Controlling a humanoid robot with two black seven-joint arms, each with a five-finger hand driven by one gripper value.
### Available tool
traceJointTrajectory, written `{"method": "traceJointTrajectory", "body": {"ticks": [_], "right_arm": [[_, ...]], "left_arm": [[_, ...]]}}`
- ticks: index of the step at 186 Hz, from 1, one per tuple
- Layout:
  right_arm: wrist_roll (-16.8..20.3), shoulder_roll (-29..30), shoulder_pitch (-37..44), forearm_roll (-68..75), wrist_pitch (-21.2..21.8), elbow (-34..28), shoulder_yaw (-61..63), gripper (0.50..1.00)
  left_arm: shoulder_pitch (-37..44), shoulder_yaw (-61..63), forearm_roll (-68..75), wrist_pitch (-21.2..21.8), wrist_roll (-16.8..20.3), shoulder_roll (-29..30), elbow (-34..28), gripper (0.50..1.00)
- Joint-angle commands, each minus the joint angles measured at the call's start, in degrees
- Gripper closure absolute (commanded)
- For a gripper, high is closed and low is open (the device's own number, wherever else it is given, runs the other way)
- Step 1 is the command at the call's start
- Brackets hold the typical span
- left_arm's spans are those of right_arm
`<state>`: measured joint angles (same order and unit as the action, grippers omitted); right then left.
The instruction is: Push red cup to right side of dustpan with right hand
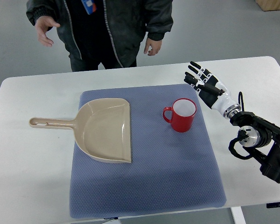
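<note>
A beige dustpan [105,130] lies on a blue mat [177,168] covering the white bench [28,172], well left of the right hand [206,84]. The red cup [182,115] stands upright between them, near the hand, not touching. The hand's fingers are spread, holding nothing. A person [107,28] stands behind the bench.

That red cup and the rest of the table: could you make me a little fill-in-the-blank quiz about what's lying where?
1. The red ceramic cup stands on a blue ____ spread over the white table.
2. The cup's handle points toward the beige plastic ____.
3. The robot's right hand has its fingers ____ and touches nothing.
4. A person in a dark jacket stands at the table's ____ side from the robot.

Missing words: mat; dustpan; open; far
</note>
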<state>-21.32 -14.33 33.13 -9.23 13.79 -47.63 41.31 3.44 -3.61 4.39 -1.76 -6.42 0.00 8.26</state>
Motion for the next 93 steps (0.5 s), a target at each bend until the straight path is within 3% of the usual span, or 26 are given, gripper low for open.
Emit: {"method": "traceJointTrajectory", "body": {"ticks": [1, 93], "right_arm": [[0.1, 0.0, 0.1, 0.0, 0.0, 0.0, 0.0, 0.568], [0.0, -0.4, -1.6, -0.1, 1.7, -0.7, 0.1, 0.568]], "left_arm": [[0.1, 0.1, 0.0, 0.0, 0.0, 0.0, 0.0, 0.5], [0.1, 0.1, 0.0, -0.1, 0.0, 0.0, 0.4, 0.5]]}}
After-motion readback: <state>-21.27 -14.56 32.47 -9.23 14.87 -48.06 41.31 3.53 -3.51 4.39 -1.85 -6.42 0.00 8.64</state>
